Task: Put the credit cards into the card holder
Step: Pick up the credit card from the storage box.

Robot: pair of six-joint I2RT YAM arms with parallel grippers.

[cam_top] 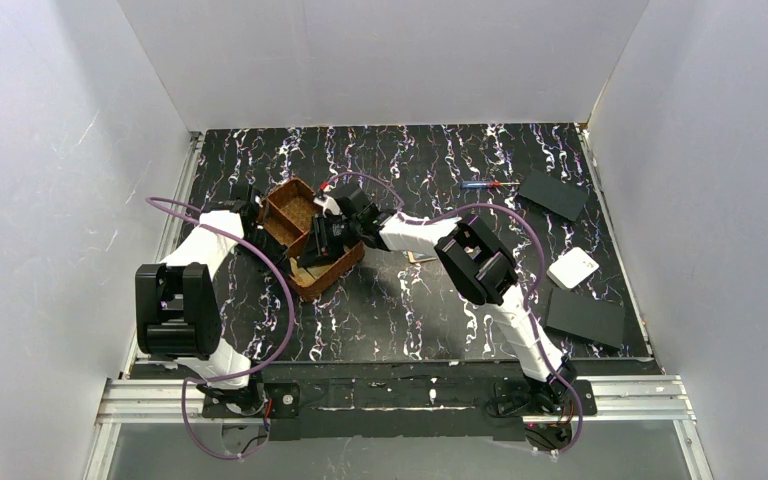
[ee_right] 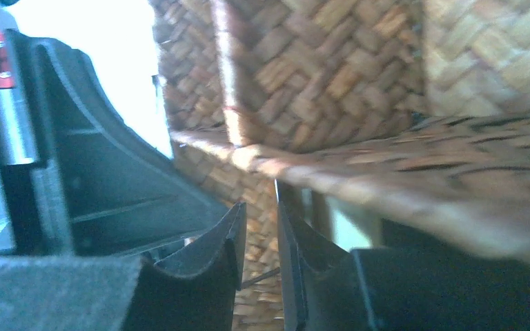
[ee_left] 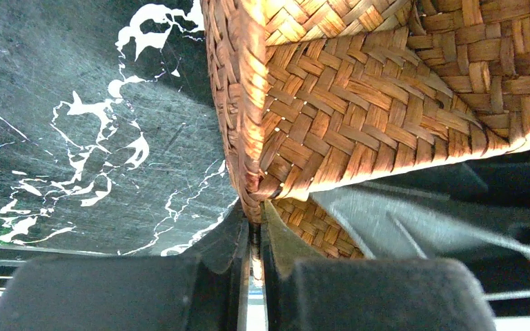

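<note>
I cannot make out the credit cards or the card holder for certain in any view. A small tan flat piece [cam_top: 422, 258] lies on the table by my right forearm, too small to identify. My left gripper [ee_left: 255, 221] is shut on the corner wall of the brown woven tray [ee_left: 359, 117], which looks tilted up off the table. In the top view this gripper [cam_top: 258, 212] sits at the tray's left side. My right gripper [ee_right: 259, 207] reaches into the tray [ee_right: 331, 69], its jaws a narrow gap apart with only weave showing between them. A pale bluish strip [ee_right: 338, 224] shows behind its right finger.
Two black flat plates [cam_top: 552, 193] [cam_top: 585, 318] and a white square box [cam_top: 573, 267] lie on the right of the marbled table [cam_top: 410, 310]. A red and blue screwdriver [cam_top: 480, 184] lies at the back. White walls close in three sides.
</note>
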